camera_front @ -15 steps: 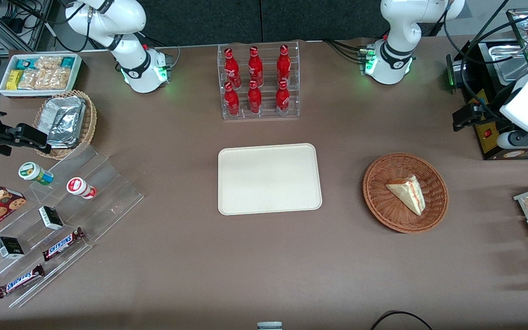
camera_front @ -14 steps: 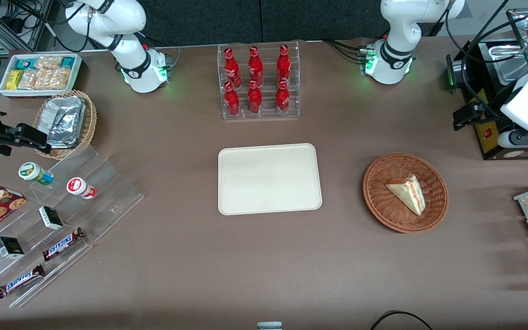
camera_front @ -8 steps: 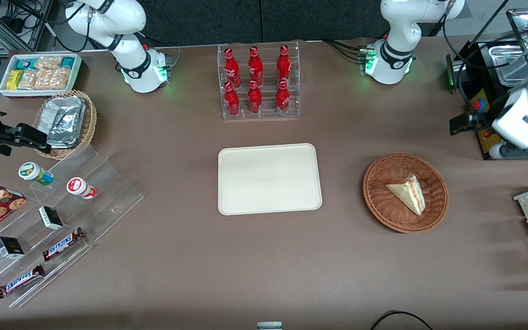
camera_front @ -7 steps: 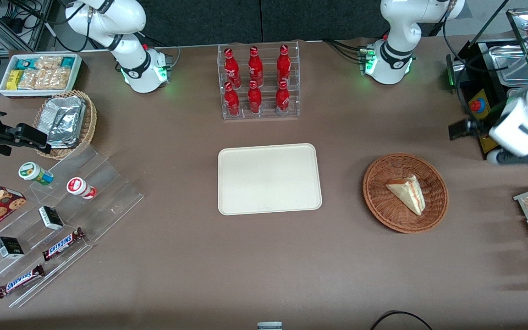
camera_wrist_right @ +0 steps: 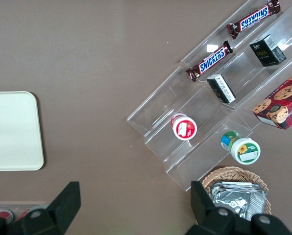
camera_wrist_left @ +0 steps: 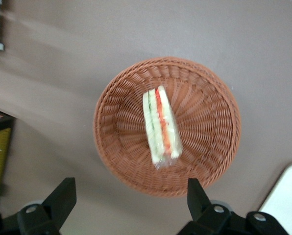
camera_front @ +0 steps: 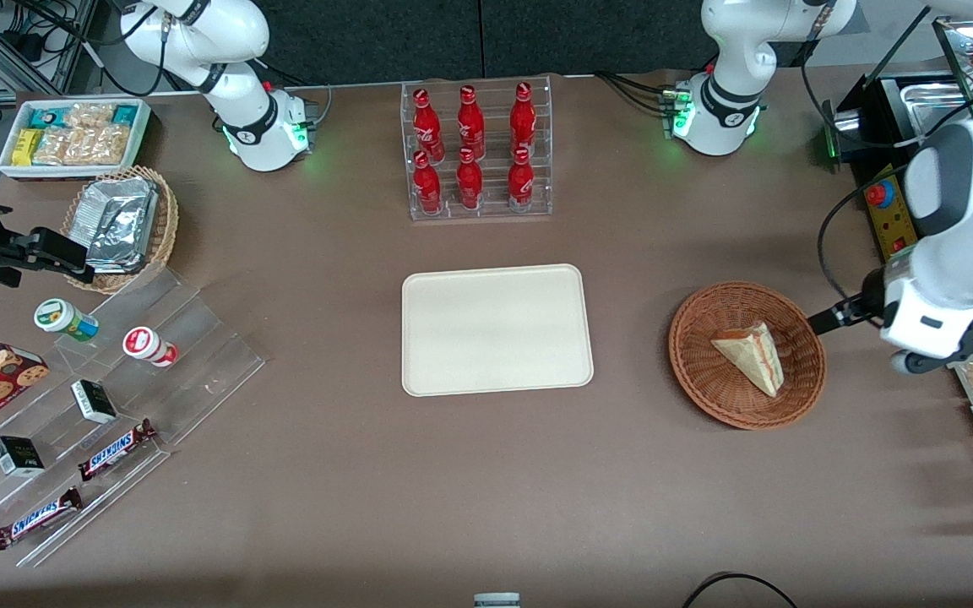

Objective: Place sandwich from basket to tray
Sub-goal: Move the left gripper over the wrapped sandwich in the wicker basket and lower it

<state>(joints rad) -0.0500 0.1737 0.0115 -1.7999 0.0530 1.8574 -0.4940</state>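
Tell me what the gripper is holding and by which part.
Nothing. The gripper hangs open above the basket, its fingers spread and empty; the sandwich lies untouched in the basket.

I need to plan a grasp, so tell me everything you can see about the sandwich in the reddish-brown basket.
The sandwich is a small triangular wedge of pale white bread, with red and green filling layers showing along its cut side. It looks wrapped in clear film. It lies inside the round wicker basket, touching only the weave. The open pincer hangs above the basket's rim, not touching the sandwich.
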